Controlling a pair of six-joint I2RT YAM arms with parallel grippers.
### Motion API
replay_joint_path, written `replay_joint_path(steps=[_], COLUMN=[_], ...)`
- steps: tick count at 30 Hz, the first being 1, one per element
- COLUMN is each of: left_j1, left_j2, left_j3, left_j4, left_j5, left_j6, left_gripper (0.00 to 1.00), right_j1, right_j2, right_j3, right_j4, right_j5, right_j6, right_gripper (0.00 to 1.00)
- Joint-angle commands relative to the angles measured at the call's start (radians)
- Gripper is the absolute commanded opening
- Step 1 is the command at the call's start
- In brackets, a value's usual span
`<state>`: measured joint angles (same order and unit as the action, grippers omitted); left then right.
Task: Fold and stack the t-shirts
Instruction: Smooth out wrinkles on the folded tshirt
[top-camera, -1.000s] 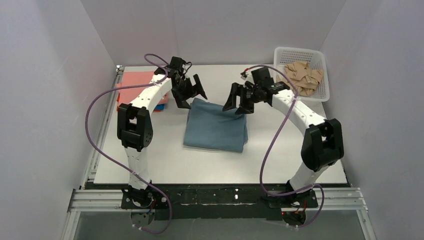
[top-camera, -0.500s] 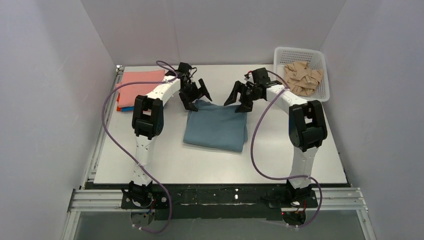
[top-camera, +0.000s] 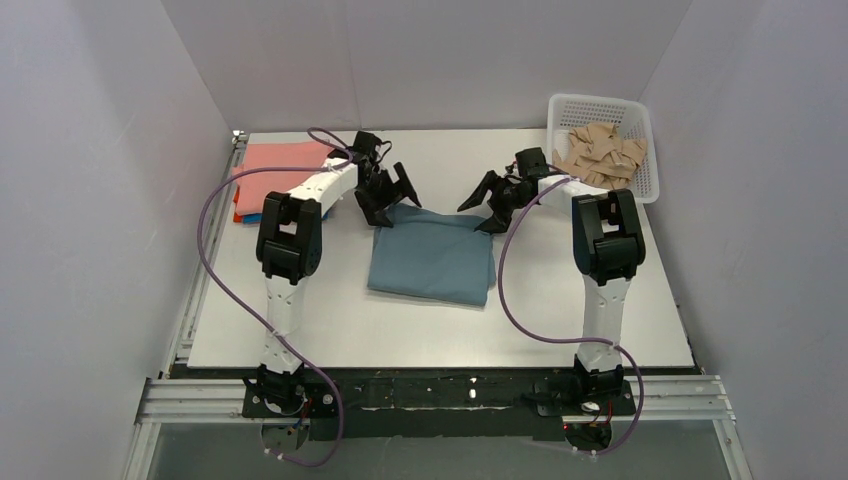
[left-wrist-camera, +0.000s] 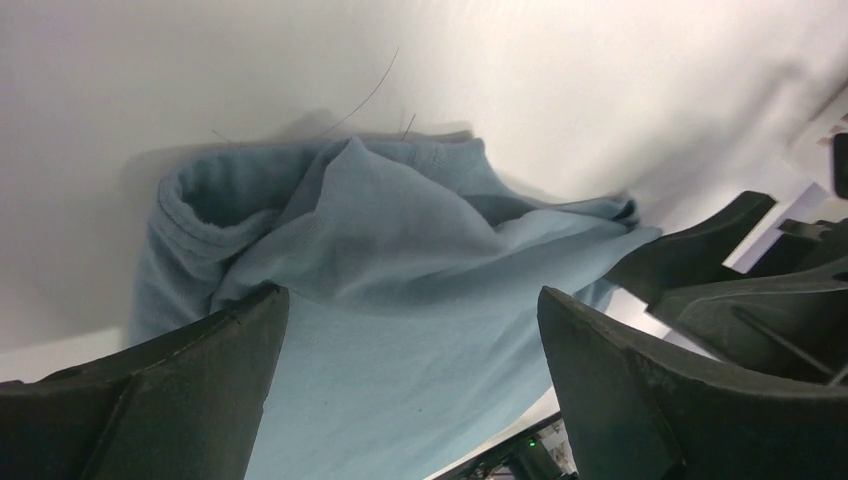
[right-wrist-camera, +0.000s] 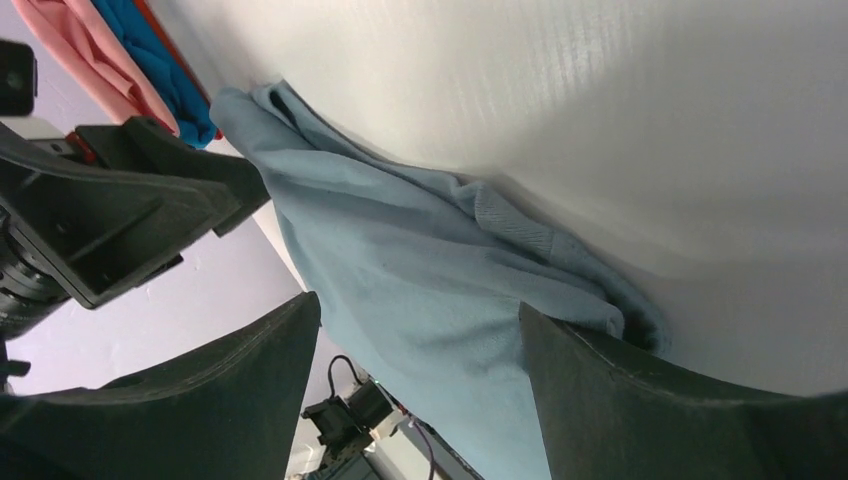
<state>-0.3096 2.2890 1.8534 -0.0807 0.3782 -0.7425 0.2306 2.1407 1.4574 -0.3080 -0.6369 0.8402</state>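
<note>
Since a second ago we've tucked both claws down to the far edge of the grey-blue shirt (top-camera: 432, 262) lying on the table. The left claw (top-camera: 390, 200) and right claw (top-camera: 485, 208) are both wide open and empty. We're probably about to pinch that edge. The pink-topped stack (top-camera: 275, 165) sits left of the shirt.

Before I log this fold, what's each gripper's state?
Left gripper: open, holding nothing.
Right gripper: open, holding nothing.
</note>
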Motion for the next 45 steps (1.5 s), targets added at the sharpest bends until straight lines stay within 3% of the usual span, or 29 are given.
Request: replay_joint_path(steps=[1,8,13,18,22,30,34,39,45], left_j1=[-0.001,-0.003,-0.027,-0.100,-0.121,-0.120,-0.120,-0.120,-0.105], left_j2=[-0.048,-0.227,-0.403,-0.546,-0.568,-0.545,-0.610,-0.778,-0.830], left_j3=[-0.112,-0.079,-0.245,-0.581,-0.735,-0.898,-0.926,-0.859,-0.656], left_j4=[-0.190,-0.250,-0.223,-0.001,0.047,0.075,0.054,-0.016,-0.220], left_j5=[-0.129,-0.124,0.000,0.148,0.129,0.075,0.051,0.039,-0.210], left_j6=[0.052,0.088,0.078,0.012,0.013,0.025,0.050,0.091,0.251], left_gripper=[0.98,0.98,0.98,0.98,0.98,0.98,0.98,0.98,0.98], right_j1=[0.004,0.023,0.097,0.197,0.211,0.182,0.158,0.157,0.149], right_j2=[-0.005,-0.162,-0.390,-0.497,-0.490,-0.412,-0.467,-0.702,-0.958], right_j3=[-0.011,0.151,-0.067,-0.346,-0.517,-0.588,-0.591,-0.491,-0.421], right_j4=[-0.125,-0.262,-0.159,0.023,0.177,0.120,0.064,-0.120,-0.292], right_j5=[0.137,0.156,0.073,-0.030,-0.081,0.052,0.101,0.248,0.566], right_j6=[-0.046,-0.267,-0.257,-0.155,-0.079,-0.126,-0.163,-0.232,-0.253], right_gripper=[0.82,0.85,0.86,0.86,0.86,0.85,0.85,0.88,0.90])
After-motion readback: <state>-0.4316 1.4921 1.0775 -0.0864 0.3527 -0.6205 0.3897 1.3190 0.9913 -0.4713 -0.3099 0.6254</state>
